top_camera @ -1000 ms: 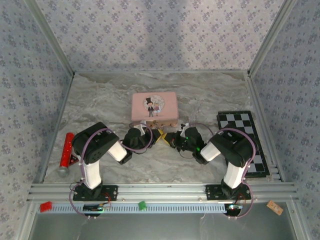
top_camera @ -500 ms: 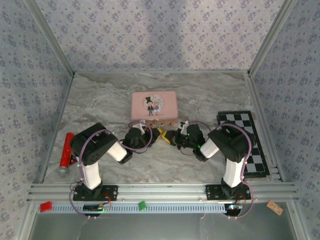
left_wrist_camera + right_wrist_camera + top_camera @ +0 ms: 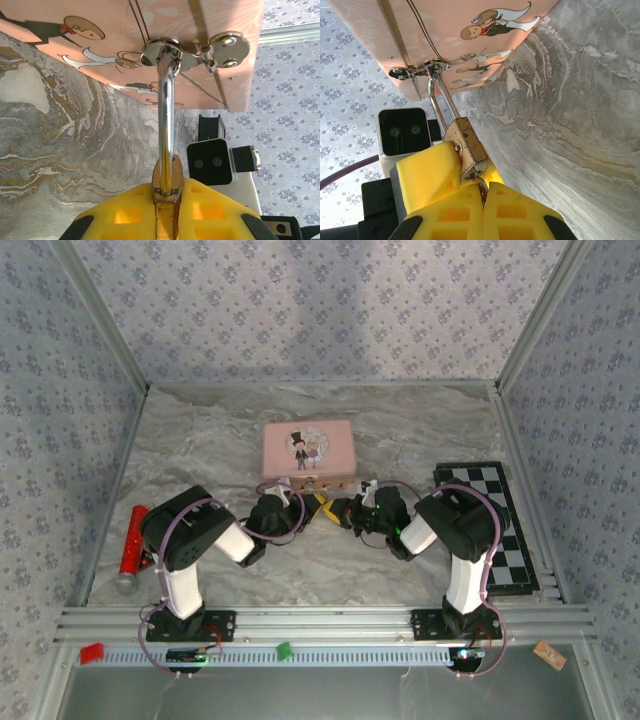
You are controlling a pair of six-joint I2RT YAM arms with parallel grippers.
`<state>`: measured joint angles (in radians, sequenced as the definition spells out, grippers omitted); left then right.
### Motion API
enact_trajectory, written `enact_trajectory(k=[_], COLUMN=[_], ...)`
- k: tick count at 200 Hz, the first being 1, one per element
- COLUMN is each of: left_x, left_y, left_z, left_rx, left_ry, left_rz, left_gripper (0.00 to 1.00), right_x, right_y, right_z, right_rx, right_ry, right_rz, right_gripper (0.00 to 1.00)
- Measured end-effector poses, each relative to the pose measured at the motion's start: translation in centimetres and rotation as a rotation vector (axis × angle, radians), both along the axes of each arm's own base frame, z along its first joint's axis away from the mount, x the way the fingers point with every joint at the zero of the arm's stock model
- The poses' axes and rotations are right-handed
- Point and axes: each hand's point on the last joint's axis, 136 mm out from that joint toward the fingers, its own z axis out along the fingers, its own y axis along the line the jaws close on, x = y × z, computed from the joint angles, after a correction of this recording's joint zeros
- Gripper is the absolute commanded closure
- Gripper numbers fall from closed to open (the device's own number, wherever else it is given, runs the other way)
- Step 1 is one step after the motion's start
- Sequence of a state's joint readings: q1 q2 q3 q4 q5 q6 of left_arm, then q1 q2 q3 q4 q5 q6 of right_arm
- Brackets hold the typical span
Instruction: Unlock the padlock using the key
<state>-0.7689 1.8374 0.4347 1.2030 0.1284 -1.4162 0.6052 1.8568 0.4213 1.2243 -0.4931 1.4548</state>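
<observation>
At the pink box (image 3: 445,30): left gripper (image 3: 167,195) is clamping padlock (image 3: 465,141), right gripper (image 3: 484,199) is pinching key (image 3: 482,184); off-axis twisting risks slipping.

Brass body of the padlock (image 3: 468,142), dull and scuffed; shackle (image 3: 166,120), mirror-polished silver metal; key (image 3: 481,183), a sliver of grey metal, mostly hidden; pink box (image 3: 115,20), smooth printed surface with a satin sheen; hasp (image 3: 227,47), bright glossy metal, riveted; left gripper's fingers (image 3: 120,216), matt yellow moulded plastic; table (image 3: 590,110), smooth marble-patterned top, low gloss; walls (image 3: 320,310), matt printed paper.
</observation>
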Motion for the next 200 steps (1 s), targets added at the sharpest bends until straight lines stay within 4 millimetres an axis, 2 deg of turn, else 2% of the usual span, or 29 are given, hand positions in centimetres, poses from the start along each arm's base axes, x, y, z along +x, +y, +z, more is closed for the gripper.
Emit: enact_trajectory(k=[46, 81, 163, 200], left_x=[-0.2, -0.4, -0.8, -0.8], left_y=[-0.2, -0.3, -0.4, -0.3], left_z=[0.0, -0.3, -0.3, -0.2], left_rx=[-0.001, 0.005, 0.015, 0.023], left_ry=[0.003, 0.012, 0.021, 0.029], left_rz=[-0.006, -0.016, -0.029, -0.028], left_gripper=[0.90, 0.90, 0.90, 0.90], right_x=[0.2, 0.4, -0.7, -1.5], right_y=[-0.2, -0.8, -1.1, -1.9], right_z=[0.2, 0.3, 1.2, 1.4], right_rx=[-0.032, -0.039, -0.049, -0.143], right_ry=[-0.025, -0.041, -0.096, -0.191], right_rz=[-0.027, -0.063, -0.067, -0.041], right_gripper=[0.79, 0.72, 0.71, 0.67])
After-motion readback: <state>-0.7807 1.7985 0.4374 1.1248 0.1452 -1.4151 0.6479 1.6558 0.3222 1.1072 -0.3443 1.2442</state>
